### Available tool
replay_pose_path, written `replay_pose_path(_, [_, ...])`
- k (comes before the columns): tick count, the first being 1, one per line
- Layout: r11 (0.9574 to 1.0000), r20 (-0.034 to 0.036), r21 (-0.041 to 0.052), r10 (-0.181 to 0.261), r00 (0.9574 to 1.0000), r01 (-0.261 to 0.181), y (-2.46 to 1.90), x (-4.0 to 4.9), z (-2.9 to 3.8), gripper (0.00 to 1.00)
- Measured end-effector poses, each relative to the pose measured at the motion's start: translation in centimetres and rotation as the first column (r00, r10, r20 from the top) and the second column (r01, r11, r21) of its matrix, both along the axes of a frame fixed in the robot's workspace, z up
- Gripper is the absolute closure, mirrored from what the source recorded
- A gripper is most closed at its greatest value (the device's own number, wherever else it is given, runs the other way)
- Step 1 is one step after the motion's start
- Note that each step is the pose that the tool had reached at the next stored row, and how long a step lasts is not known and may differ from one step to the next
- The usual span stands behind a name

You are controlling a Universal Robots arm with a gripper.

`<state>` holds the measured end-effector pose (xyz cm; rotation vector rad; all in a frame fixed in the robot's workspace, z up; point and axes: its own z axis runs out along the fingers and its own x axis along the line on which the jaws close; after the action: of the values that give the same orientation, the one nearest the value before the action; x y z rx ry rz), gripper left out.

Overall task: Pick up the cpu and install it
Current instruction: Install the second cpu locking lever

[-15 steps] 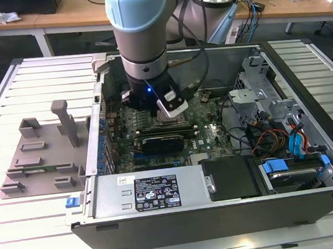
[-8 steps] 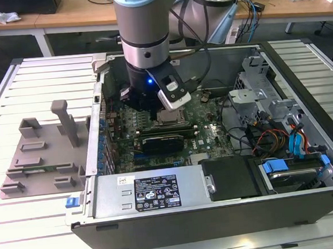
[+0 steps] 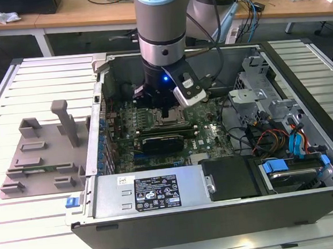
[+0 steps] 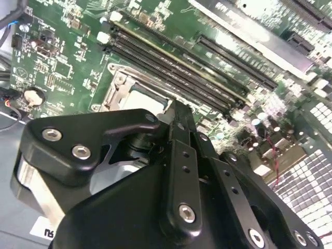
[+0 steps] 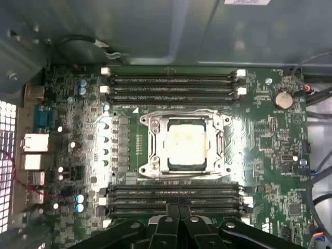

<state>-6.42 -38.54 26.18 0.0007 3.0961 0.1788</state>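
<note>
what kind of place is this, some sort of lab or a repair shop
Most likely a robotics lab or test bench. An open computer case lies on a slatted metal table with a robot arm reaching into it, and wooden desks strewn with cables stand behind.

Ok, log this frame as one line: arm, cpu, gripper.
arm: over open computer case, above motherboard | cpu: seated inside socket frame | gripper: above cpu, holding nothing
</note>
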Motion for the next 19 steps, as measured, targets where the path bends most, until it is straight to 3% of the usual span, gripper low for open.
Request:
replay_pose_path(3, [1.0,0.0,0.0001,0.0,1.0,0.0,1.25,0.34,-0.07,0.89])
replay_pose_path(7, [1.0,0.0,0.0,0.0,1.0,0.0,2.35,0.63,-0.12,0.89])
replay_pose_path(11, [1.0,-0.0002,-0.0015,0.0,1.0,0.0,2.71,0.79,-0.12,0.89])
replay_pose_path(12, [1.0,-0.0019,-0.0066,0.0,1.0,0.0,2.81,0.89,-0.13,0.89])
replay_pose_path(13, [0.9997,-0.0085,-0.0235,0.0,1.0,0.0,3.06,1.07,-0.18,0.89])
replay_pose_path(14, [0.9996,-0.011,-0.0281,0.0,0.9999,0.0,3.26,1.25,-0.26,0.89])
replay_pose_path(17, [0.9996,-0.0123,-0.0284,0.0,0.9999,0.0,3.93,1.64,-0.5,0.89])
replay_pose_path(19, [0.9996,-0.0127,-0.0285,0.0,0.9999,0.0,4.09,1.73,-0.56,0.89])
